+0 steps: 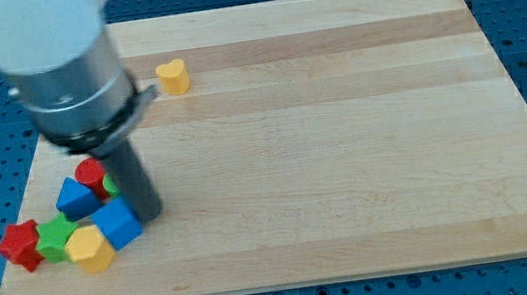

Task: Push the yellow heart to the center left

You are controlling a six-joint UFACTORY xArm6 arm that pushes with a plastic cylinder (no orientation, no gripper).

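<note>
The yellow heart (172, 76) sits alone near the tabletop's (339, 108) top left; my tip (148, 214) touches the blue cube (117, 224) among clustered blocks; no fingers exist.

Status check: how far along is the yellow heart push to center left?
Nothing looks done: the yellow heart sits near the view's top left of the board, untouched. In hand: my tip is far below it, beside the blue cube in the bottom-left cluster. Left: get around the heart and push it toward the center left.
</note>
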